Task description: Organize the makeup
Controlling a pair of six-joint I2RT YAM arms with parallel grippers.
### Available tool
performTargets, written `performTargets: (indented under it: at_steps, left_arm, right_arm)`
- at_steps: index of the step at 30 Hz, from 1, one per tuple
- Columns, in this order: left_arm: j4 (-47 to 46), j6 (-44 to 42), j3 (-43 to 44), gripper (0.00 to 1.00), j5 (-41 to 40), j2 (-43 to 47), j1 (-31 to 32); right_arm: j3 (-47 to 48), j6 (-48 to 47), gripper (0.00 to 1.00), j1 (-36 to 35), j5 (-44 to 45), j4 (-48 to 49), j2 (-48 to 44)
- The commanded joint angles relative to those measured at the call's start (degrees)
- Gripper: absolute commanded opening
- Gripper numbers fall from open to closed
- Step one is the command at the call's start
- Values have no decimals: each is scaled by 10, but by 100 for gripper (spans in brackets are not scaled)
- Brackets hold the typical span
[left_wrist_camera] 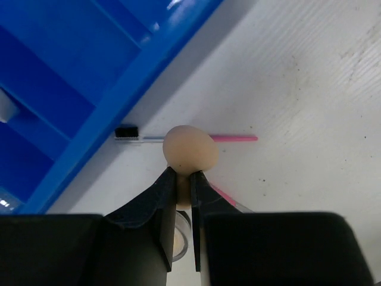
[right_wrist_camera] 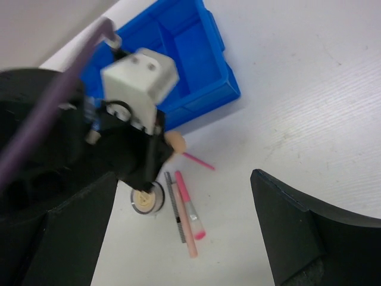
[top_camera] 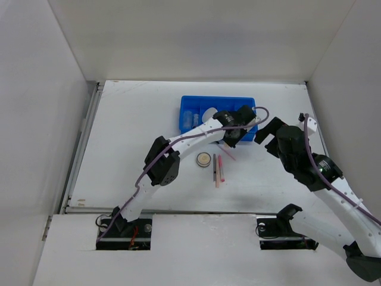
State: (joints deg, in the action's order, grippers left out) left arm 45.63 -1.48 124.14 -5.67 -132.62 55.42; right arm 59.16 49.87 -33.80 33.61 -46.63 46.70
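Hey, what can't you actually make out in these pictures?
Top view: the left arm covers half the blue tray, hiding its contents there.
Top view: the left tool hides the peach sponge it grips.
Left wrist view: that tool hides most of the compact.
Top view: items in the tray's left compartments, too small to name.

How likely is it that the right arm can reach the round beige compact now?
Probably yes from above, though tight: the left arm's fingers, gripping the peach egg-shaped sponge, hang close by the beige compact, and thin pink and dark pencils lie beside it.
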Motion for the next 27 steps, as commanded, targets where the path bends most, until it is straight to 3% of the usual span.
performTargets:
  at_steps: [1, 9, 27]
  left_arm:
    - [6, 10, 66, 0, -7, 38, -63]
    - [-28, 95, 100, 0, 83, 38, -158]
    - [-144, 180, 106, 0, 84, -20, -200]
  right_arm:
    - [15, -13, 100, -2, 9, -37, -11]
    - [15, -18, 100, -2, -8, -30, 1]
    - [15, -28, 100, -2, -19, -25, 7]
